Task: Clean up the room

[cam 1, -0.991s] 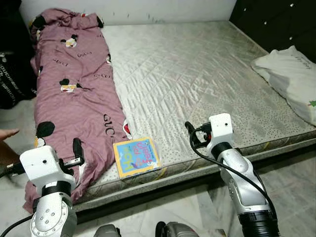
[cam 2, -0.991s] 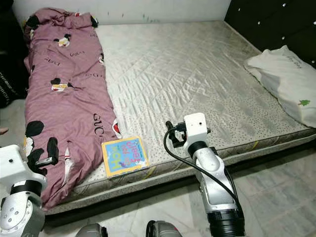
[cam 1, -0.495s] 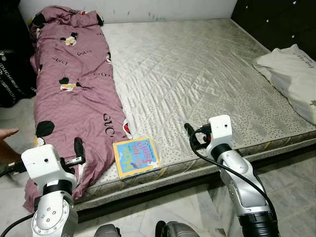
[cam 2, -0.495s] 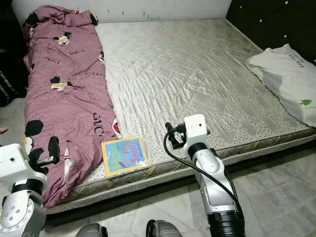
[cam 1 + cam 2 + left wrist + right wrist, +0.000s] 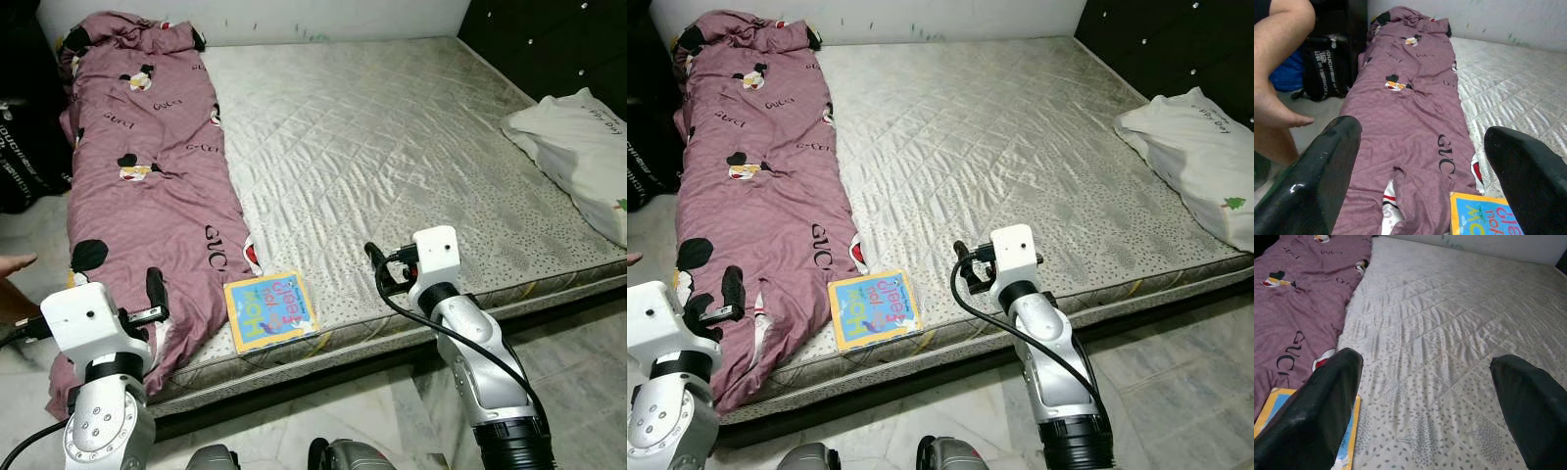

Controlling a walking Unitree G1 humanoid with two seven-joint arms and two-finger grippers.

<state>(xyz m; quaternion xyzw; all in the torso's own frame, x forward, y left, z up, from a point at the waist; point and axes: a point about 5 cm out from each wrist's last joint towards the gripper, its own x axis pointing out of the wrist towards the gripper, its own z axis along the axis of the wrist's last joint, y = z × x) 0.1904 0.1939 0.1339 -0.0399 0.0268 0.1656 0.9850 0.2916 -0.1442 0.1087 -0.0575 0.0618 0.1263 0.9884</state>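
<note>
Bed: a bare quilted mattress filled most of the frame, its near edge running across the lower half above the tiled floor.
Blanket: a mauve cartoon-print blanket lay in a long heap down the left side of the mattress, from the upper left corner to the lower left, draping over the near edge.
Book: a yellow-bordered children's book lay flat near the mattress's front edge, lower centre — just beside the blanket's right side.
Pillow: a white pillow rested at the right edge of the frame, on the mattress's far-right side.
Left gripper: hovered at lower left over the blanket's lower end, jaws spread wide and empty; the book's corner showed between them in the wrist view.
Right gripper: hovered lower centre-right over the mattress edge, to the right of the book — jaws wide apart, holding nothing.
Person: a bare leg was bent, its foot raised off the floor, beside the bed, at the left.
Bag: a black bag sat on the floor by the blanket's far end.
</note>
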